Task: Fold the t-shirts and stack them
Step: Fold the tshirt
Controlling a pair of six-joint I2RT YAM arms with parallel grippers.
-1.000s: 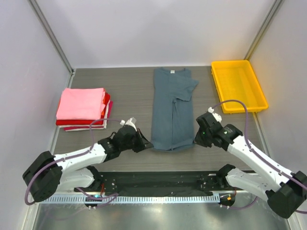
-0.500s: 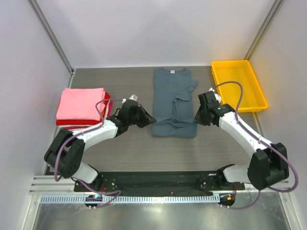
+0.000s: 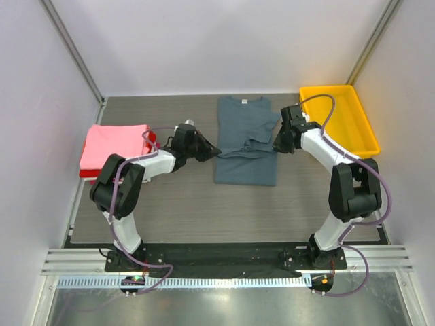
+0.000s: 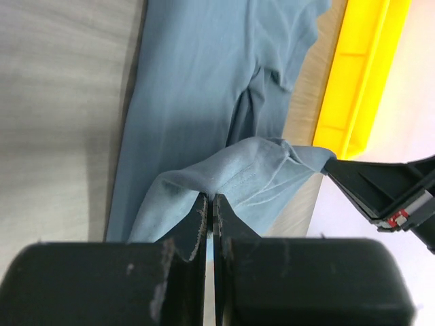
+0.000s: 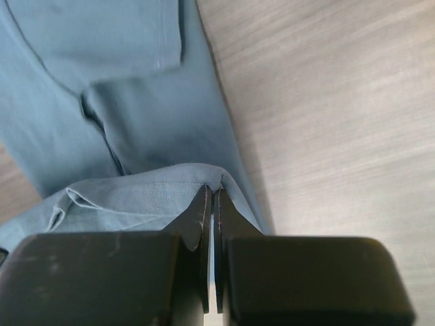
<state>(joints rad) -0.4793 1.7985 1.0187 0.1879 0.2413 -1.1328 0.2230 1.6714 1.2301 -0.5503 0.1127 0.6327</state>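
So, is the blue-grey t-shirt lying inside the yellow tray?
No, the blue-grey t-shirt lies on the table, to the left of the yellow tray.

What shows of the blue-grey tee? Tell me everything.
The tee is slate blue-grey and looks like soft cotton. Its sleeves are folded in to make a long strip, collar at the far end. It lies flat in the middle of the table, but its hem is lifted and doubled back over the middle, sagging between its two corners. The left hand and right hand each pinch one corner, shut.
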